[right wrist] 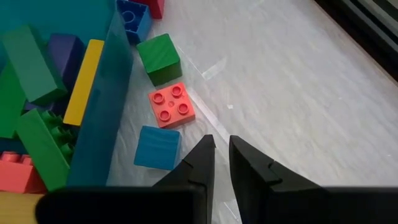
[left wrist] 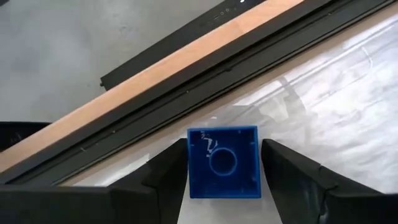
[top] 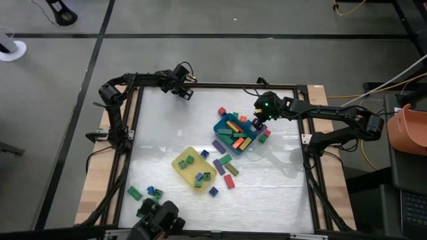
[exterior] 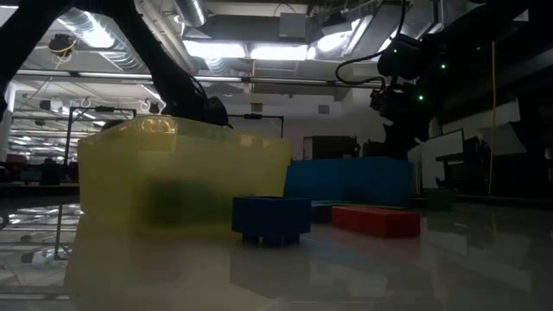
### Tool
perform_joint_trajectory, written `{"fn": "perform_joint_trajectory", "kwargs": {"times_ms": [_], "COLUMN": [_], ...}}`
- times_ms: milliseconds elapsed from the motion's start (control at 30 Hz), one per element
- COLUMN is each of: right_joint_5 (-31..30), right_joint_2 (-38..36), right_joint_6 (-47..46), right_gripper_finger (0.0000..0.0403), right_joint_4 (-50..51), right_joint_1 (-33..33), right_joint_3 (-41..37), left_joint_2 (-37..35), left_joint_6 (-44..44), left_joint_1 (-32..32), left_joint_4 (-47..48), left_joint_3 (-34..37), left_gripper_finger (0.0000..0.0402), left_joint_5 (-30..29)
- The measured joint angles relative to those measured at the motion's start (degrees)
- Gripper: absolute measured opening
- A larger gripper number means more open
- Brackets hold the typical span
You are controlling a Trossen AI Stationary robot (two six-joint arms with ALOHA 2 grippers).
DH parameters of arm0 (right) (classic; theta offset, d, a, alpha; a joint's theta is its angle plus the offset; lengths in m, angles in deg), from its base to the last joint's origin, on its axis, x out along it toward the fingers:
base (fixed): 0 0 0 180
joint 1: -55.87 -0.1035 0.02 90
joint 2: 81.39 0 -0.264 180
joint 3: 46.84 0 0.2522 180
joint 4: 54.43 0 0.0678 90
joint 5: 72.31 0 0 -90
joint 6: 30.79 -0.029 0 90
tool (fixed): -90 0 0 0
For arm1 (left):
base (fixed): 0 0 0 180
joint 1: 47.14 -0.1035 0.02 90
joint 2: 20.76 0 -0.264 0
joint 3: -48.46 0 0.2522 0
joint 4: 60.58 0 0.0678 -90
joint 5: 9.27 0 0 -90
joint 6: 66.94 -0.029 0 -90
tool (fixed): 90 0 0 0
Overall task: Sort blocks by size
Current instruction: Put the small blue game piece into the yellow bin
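As I read the table from above, the legend runs as follows.

Left gripper [left wrist: 224, 148]: at the far edge of the table by the wooden rail. Its fingers stand wide and straddle a blue cube [left wrist: 222, 163], which I judge to be not yet held.
Blue cube: hollow underside towards the wrist camera. It is short, so I judge it is meant for the yellow tray [top: 179, 160].
Right gripper [right wrist: 222, 144]: fingers nearly together, holding nothing. It hangs just outside the teal tray [top: 217, 127].
Teal tray: holds the longer bars.
Yellow tray: holds a few short cubes.
Red cube [right wrist: 171, 104], green cube [right wrist: 158, 57], light blue cube [right wrist: 157, 147]: on the table just beside the teal tray wall, unsorted.
Other loose blocks [top: 223, 163]: between the trays.
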Motion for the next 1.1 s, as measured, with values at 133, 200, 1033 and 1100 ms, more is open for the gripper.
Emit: {"fn": "perform_joint_trajectory", "kwargs": {"times_ms": [133,200,1033,1100], "right_joint_5": [0.00,0.00,0.66,0.66], "right_joint_2": [0.00,0.00,-0.02,-0.02], "right_joint_6": [0.00,0.00,3.13,3.13], "right_gripper_finger": [0.0051,0.0051,0.0051,0.0051], "right_joint_4": [0.03,0.04,4.79,4.79], "right_joint_1": [0.00,-0.02,-0.04,-0.04], "right_joint_3": [0.00,0.00,0.00,0.00], "left_joint_2": [0.05,-0.10,-19.39,-19.18], "left_joint_6": [0.05,0.55,7.14,8.89], "left_joint_1": [0.21,0.38,38.51,44.58], "left_joint_4": [-0.04,-0.02,22.41,20.83], "left_joint_3": [0.00,-0.04,-1.79,-1.79], "left_gripper_finger": [0.0136,0.0118,0.0124,0.0132], "left_joint_5": [0.88,2.27,36.66,34.62]}}
